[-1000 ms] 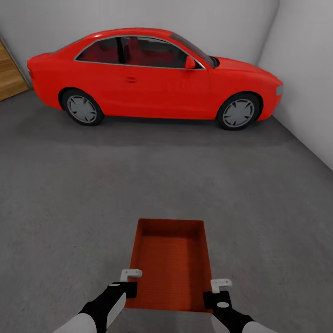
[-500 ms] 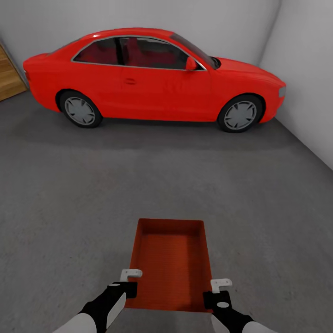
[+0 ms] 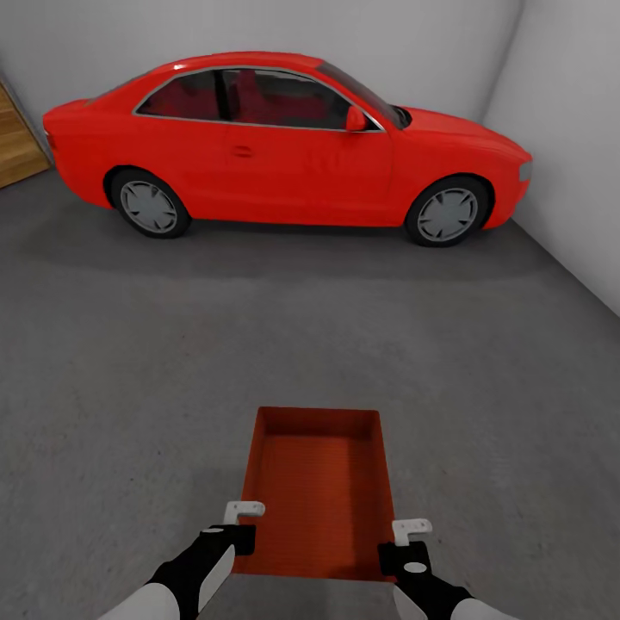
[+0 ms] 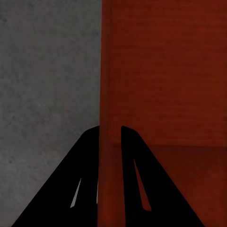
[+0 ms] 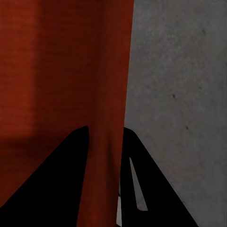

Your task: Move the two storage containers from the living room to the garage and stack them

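One orange-red ribbed storage container sits low in the head view, open top up, over the dark grey garage floor. My left gripper is shut on its left wall near the close corner, and my right gripper is shut on its right wall. In the left wrist view the black fingers pinch the thin red wall. The right wrist view shows the same grip on the other wall. I cannot tell whether the container touches the floor.
A red car is parked across the back of the garage, well ahead of the container. A wooden panel door stands at the far left and a white wall closes the right side. Bare concrete lies between me and the car.
The whole head view shifted slightly a second ago, then held still. The container and both grippers keep the same place in it.
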Motion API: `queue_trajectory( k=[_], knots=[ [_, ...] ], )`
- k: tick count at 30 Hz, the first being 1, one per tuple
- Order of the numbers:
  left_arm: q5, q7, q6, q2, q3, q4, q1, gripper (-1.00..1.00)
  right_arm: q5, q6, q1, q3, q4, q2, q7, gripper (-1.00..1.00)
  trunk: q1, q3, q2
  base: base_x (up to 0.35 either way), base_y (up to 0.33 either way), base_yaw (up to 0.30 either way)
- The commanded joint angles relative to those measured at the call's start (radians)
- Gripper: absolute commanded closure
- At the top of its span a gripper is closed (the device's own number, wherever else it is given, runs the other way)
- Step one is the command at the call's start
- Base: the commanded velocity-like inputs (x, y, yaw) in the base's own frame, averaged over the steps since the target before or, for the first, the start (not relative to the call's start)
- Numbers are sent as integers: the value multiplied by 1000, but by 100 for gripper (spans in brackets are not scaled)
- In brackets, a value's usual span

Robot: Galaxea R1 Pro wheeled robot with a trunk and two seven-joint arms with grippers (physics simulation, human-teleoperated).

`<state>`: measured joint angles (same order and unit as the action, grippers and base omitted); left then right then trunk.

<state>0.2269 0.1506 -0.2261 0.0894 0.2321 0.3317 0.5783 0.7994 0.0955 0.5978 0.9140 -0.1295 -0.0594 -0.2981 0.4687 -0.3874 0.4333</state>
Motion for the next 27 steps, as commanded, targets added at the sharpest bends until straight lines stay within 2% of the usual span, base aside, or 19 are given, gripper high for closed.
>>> queue_trajectory(
  k=[1, 8, 27],
  knots=[
    [12, 7, -4, -2, 44, 6, 0, 100, 30, -16, 0, -1, -1, 20, -3, 100, 0, -2, 2, 0, 0, 0],
    [12, 7, -4, -2, 44, 6, 0, 100, 29, -16, 0, -2, -1, 18, -2, 100, 0, -2, 2, 0, 0, -57],
    [12, 7, -4, -2, 44, 6, 1, 100, 30, -16, 0, -2, -1, 19, 0, 100, 0, -2, 2, 0, 0, -247]
  ],
)
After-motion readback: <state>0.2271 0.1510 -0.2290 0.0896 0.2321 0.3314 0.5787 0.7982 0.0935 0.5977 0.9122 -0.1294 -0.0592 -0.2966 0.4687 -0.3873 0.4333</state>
